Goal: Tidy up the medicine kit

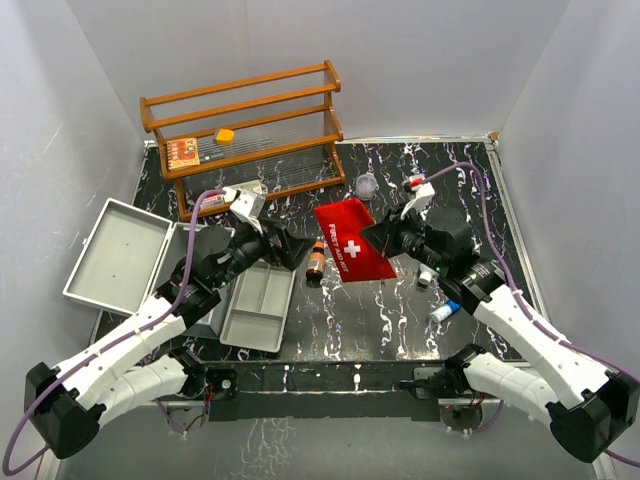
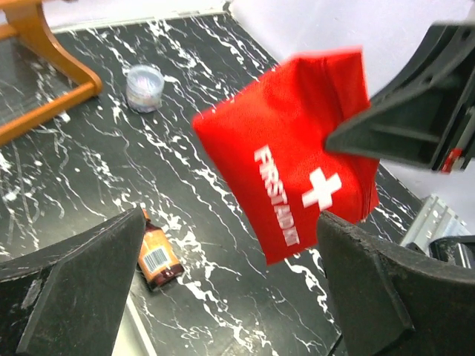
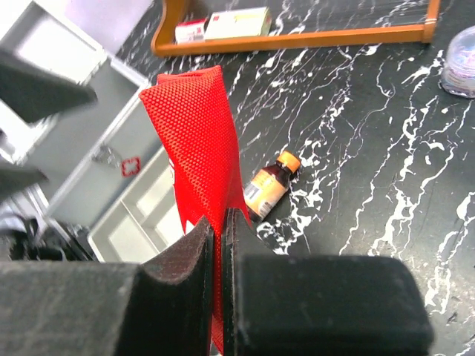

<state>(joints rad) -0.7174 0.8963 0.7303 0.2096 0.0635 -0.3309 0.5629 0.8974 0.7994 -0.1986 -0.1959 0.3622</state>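
Observation:
The medicine kit's silver-grey case (image 1: 118, 255) lies open at the left, with its grey three-compartment tray (image 1: 258, 305) on the table beside it; both also show in the right wrist view, the case (image 3: 82, 141) and the tray (image 3: 141, 215). My right gripper (image 1: 385, 237) is shut on a red first-aid pouch (image 1: 352, 240) and holds it above the table; its jaws (image 3: 220, 222) pinch the pouch's edge (image 3: 194, 141). My left gripper (image 1: 290, 245) is open and empty (image 2: 230, 252), just left of the pouch (image 2: 289, 141). An amber bottle (image 1: 316, 260) lies on the table under them.
A brown wooden rack (image 1: 245, 125) at the back holds a small box (image 1: 183, 152) and a yellow piece (image 1: 225, 135). A clear round jar (image 1: 367, 185) stands behind the pouch. Small tubes (image 1: 445, 310) lie near the right arm.

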